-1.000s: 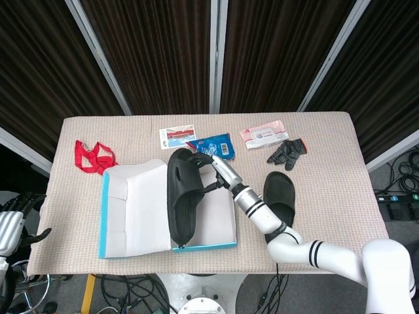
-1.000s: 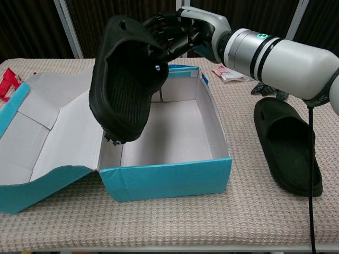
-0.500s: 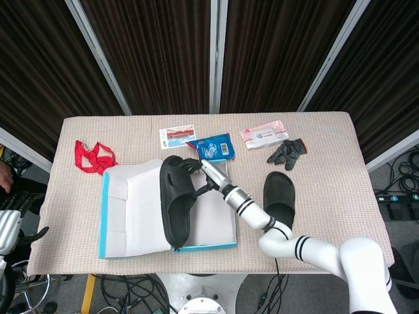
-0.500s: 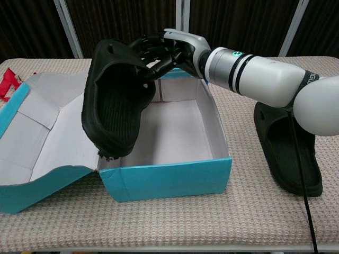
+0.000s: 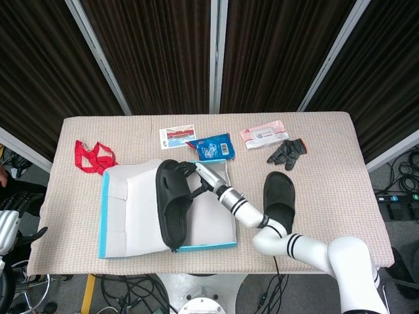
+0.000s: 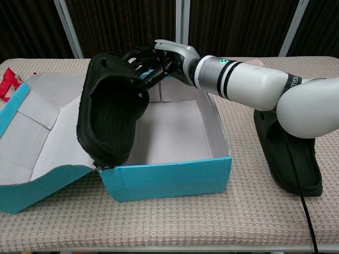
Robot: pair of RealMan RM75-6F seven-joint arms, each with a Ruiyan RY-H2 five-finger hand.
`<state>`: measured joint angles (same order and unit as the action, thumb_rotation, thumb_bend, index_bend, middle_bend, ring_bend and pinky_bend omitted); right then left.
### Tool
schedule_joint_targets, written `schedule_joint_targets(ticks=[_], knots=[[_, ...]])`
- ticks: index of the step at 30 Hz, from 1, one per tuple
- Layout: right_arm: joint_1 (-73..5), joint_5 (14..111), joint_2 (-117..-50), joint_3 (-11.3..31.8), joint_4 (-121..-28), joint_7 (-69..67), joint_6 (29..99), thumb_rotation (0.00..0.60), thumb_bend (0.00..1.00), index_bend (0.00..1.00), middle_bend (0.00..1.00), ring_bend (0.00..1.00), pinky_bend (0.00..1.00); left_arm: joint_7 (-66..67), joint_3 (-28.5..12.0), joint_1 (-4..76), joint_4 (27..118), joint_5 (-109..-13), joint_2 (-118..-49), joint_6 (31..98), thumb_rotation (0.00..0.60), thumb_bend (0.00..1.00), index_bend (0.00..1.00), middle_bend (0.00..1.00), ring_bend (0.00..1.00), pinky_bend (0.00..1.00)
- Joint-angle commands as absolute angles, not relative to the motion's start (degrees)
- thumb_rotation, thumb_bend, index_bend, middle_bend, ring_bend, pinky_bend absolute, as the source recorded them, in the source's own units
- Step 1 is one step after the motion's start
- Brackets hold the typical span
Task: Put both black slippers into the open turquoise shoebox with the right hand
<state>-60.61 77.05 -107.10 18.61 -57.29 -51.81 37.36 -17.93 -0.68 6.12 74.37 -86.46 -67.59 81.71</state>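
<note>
My right hand grips one black slipper by its strap end. The slipper hangs tilted, open side toward the chest camera, over the left side of the open turquoise shoebox, its lower tip at the box's left front corner. The other black slipper lies flat on the table to the right of the box. The box's lid is folded open to the left. My left hand shows at the far left edge, off the table, its fingers unclear.
Along the far side of the table lie a red strap, a card, a blue packet, a pink packet and dark gloves. Beige cloth covers the table.
My right hand has carried the slipper leftward and lower, so its tip now reaches the box's left front corner. The second slipper has not moved.
</note>
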Motion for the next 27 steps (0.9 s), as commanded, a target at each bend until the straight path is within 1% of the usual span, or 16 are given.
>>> schedule_joint_targets(ticks=[1,14,27], knots=[[-61.2,77.1,-107.7,18.7,-56.3,-52.3,36.9,0.600,0.08,0.64,0.63,0.27,0.31,-18.1,-0.7,6.1,74.2,-86.5,-67.6,81.8,0.600,0.18,0.22,0.23,0.13,0.20],[-62.3,77.9,-108.9,17.5,-52.7,-53.7,34.8,0.600,0.06,0.63,0.61,0.27,0.31,-18.4,-0.8,6.3,74.1,-86.6,-67.5,81.6,0.600,0.18,0.22,0.23,0.13,0.20],[-62.8,80.2,-110.7,14.9,-47.6,-50.7,35.9,0.600,0.08,0.62,0.60,0.27,0.31,-19.0,-0.8,6.3,72.9,-86.5,-68.1,81.6,0.600,0.18,0.22,0.23,0.13,0.20]])
